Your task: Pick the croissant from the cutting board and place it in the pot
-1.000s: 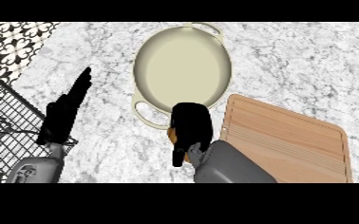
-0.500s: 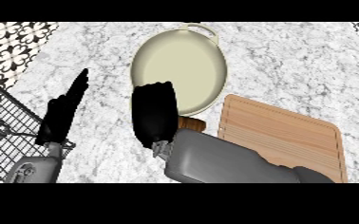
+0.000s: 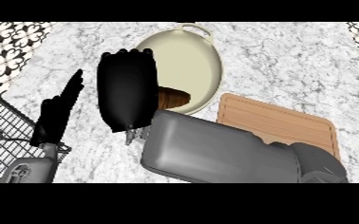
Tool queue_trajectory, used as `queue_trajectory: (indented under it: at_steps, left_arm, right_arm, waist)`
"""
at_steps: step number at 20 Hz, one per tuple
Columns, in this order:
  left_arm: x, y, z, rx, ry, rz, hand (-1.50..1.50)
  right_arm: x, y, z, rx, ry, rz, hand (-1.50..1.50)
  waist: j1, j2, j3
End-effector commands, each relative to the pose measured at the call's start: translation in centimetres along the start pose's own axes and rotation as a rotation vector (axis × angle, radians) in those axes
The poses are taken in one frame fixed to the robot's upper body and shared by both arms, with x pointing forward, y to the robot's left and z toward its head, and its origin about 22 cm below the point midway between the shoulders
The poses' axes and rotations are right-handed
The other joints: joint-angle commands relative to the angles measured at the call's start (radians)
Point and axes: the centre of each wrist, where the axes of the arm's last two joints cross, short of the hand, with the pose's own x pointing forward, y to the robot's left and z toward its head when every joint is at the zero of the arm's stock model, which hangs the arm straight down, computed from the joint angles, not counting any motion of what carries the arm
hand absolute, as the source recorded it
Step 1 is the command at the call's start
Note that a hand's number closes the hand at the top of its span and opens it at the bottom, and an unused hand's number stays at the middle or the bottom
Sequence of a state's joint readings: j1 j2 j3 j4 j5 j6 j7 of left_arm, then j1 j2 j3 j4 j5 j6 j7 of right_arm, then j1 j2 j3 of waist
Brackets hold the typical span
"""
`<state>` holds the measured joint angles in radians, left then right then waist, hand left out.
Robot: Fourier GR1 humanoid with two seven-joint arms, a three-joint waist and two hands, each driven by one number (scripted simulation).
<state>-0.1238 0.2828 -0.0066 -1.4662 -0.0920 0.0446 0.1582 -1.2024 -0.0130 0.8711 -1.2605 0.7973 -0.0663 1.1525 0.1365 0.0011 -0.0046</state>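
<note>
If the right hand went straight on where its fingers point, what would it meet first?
Probably nothing: the right hand points away from the robot, over the marble counter. The pot sits close on that line's right, so its rim might be grazed; height unclear.

On the marbled stone table (image 3: pixel 280 61) the round cream pot (image 3: pixel 191 59) stands behind-left of the rectangular wooden cutting board (image 3: pixel 280 123), with the brown croissant (image 3: pixel 174 97) held in the right hand above its near edge.

Cream pot (image 3: pixel 198 52); brown croissant (image 3: pixel 175 98), seemingly; grey-veined white counter (image 3: pixel 280 52).
</note>
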Motion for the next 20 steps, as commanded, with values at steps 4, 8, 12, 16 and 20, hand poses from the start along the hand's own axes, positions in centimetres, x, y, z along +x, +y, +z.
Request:
queue_trajectory:
  at_steps: [4, 8, 12, 16, 20]
  left_arm:
    - [-0.6, 0.6, 0.8, 0.010, 0.014, -0.007, 0.00]
    - [-1.0, 1.0, 0.9, 0.047, 0.006, -0.015, 0.00]
    - [-0.2, 2.0, 0.3, 0.081, 0.004, -0.017, 0.00]
    - [-1.7, 2.2, 1.3, 0.064, 0.009, -0.006, 0.00]
    - [-0.8, 3.0, 1.2, 0.063, -0.009, -0.012, 0.00]
  right_arm:
    - [1.6, -2.8, -2.1, -0.142, 0.176, -0.184, 1.50]
    - [1.2, -2.4, -3.9, -0.162, 0.206, -0.192, 1.50]
    - [1.4, -2.9, -5.1, -0.157, 0.191, -0.226, 1.50]
    - [-0.3, -1.4, -7.7, -0.181, 0.209, -0.201, 1.50]
    - [-2.8, 0.3, -10.0, -0.152, 0.212, -0.210, 1.50]
  waist:
    - [-0.018, 0.003, 0.001]
    - [-0.035, 0.009, 0.001]
    - [-0.052, 0.008, 0.002]
    - [-0.045, 0.015, 0.001]
    - [-0.039, 0.021, 0.002]
